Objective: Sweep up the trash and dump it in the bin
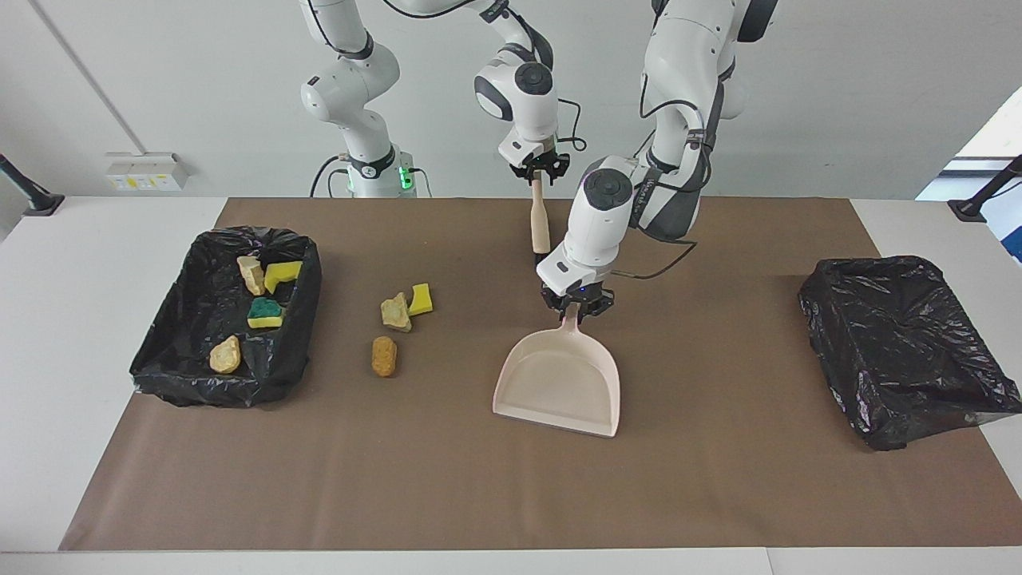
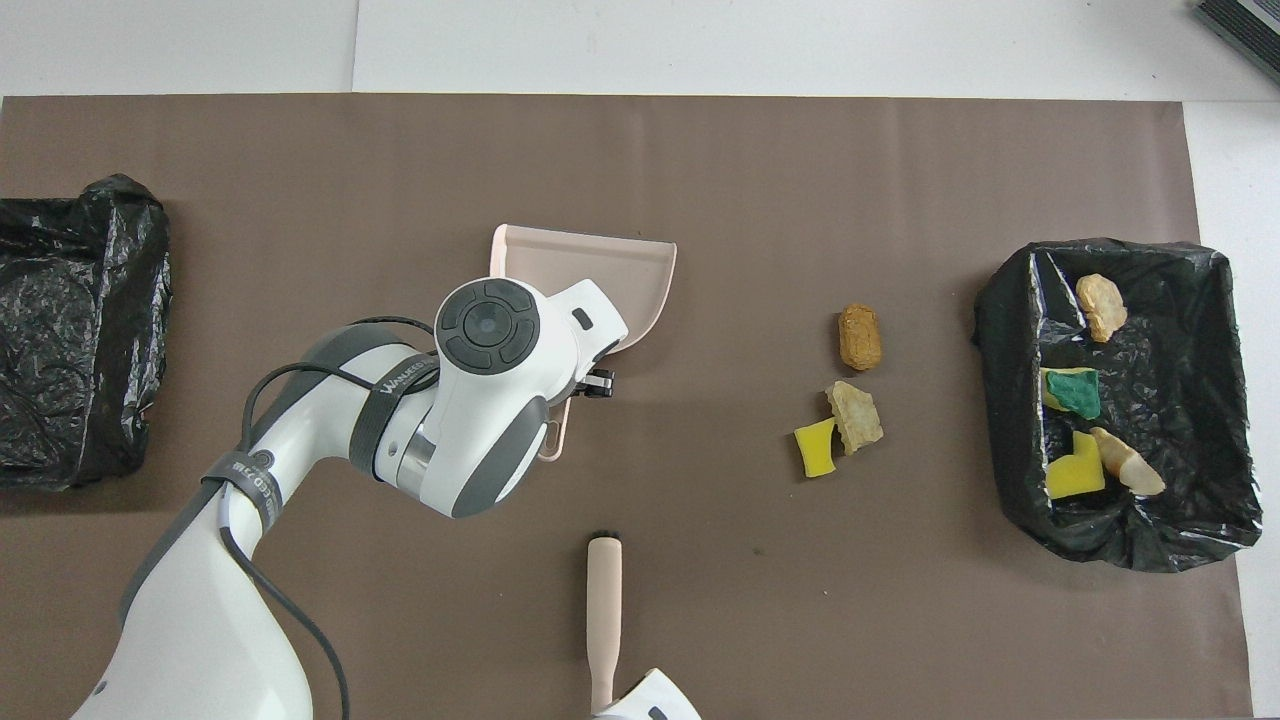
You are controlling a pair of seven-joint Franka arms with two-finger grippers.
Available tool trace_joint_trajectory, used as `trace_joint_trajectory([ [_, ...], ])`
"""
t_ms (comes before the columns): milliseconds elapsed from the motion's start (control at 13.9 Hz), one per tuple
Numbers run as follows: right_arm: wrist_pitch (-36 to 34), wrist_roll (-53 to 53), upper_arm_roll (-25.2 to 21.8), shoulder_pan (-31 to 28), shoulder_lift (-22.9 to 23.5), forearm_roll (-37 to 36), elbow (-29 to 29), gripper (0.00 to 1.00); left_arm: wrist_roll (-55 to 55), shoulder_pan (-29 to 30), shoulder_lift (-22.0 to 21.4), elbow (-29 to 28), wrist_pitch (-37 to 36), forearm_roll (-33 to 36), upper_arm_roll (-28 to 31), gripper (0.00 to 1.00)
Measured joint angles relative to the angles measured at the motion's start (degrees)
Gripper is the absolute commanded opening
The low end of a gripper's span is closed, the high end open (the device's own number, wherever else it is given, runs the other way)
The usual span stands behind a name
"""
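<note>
Facing the robots, the left gripper (image 1: 577,310) is seen clamped on the dustpan (image 1: 559,386) handle; overhead, it is hidden. The right gripper (image 1: 540,171) apparently pinches the brush (image 1: 540,220). Trash (image 1: 396,312) lies beside the bin (image 1: 172,351).

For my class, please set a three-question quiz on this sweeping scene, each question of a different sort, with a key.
1. True or false: the left gripper is shut on the dustpan handle.
2. How many pieces of trash lie loose on the brown mat?
3. The brush is held by: A) right gripper, B) left gripper, C) neither.

Key: 1 true; 2 three, namely the yellow sponge bit, beige chunk and brown lump; 3 A.
</note>
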Motion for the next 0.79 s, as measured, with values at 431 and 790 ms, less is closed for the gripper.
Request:
trace_joint_trajectory([
  [431, -7.55, 2.21, -0.91, -1.72, -3.96, -1.08, 0.66, 0.0, 21.96, 3.32, -1.79, 1.95, -2.62, 0.15, 1.1, 0.0],
  [790, -23.82, 2.0, -1.13, -8.02, -10.52, -8.49, 3.29, 0.0, 42.44, 5.53, -2.21, 3.41, -6.92, 3.0, 1.19, 0.0],
])
